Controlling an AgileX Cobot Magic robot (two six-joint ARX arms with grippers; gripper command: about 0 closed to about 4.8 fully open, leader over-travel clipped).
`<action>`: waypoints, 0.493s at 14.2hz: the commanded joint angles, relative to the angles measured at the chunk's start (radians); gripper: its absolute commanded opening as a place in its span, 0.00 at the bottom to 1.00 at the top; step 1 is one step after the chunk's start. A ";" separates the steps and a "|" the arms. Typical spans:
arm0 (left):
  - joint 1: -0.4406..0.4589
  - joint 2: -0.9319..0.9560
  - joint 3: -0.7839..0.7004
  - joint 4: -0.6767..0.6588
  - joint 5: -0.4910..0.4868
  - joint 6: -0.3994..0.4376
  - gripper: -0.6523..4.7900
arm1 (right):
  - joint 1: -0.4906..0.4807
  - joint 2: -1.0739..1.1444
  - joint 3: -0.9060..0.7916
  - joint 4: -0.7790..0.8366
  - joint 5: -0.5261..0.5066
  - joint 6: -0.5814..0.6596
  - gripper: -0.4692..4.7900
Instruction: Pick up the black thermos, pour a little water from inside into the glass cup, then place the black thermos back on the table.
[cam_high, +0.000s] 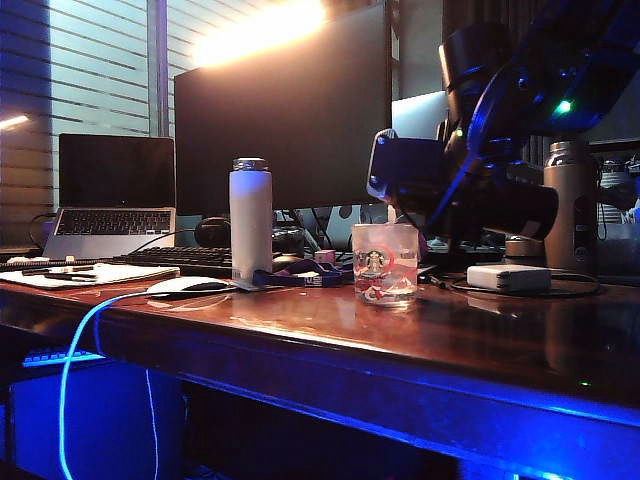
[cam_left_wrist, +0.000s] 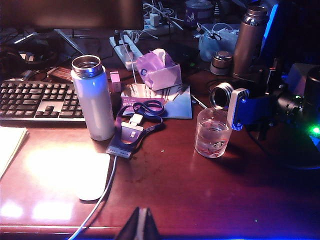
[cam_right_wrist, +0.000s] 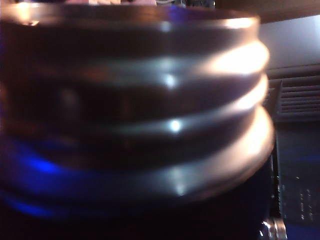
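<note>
Matte-black thermos (cam_left_wrist: 222, 95) tilted in right pincer (cam_left_wrist: 240, 107) over clear glass cup (cam_left_wrist: 213, 134); left pincer (cam_left_wrist: 140, 227) pressed together.

I see the black thermos (cam_left_wrist: 222, 96) tipped on its side above the desk (cam_left_wrist: 200, 200), its shiny metal mouth turned toward the glass cup (cam_left_wrist: 213, 133) and hanging just over the cup's far rim; its dark body runs away to the right in the exterior view, clasped by the right end effector (cam_left_wrist: 245, 107); up close from the right wrist, its threaded metal neck fills the picture, blurred; the glass cup stands upright on the reddish-brown desk, short and clear, with a green round logo and red swirl print, a little water showing inside; the desk top is glossy, with a thick front edge.
</note>
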 joint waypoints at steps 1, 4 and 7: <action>0.000 -0.002 0.003 0.013 0.004 0.000 0.12 | -0.007 -0.010 0.008 0.035 0.007 -0.022 0.18; 0.000 -0.002 0.003 0.013 0.004 0.000 0.12 | -0.008 -0.006 0.008 0.001 0.006 -0.031 0.18; 0.000 -0.002 0.003 0.013 0.004 0.000 0.12 | -0.008 -0.003 0.008 -0.006 0.009 -0.057 0.18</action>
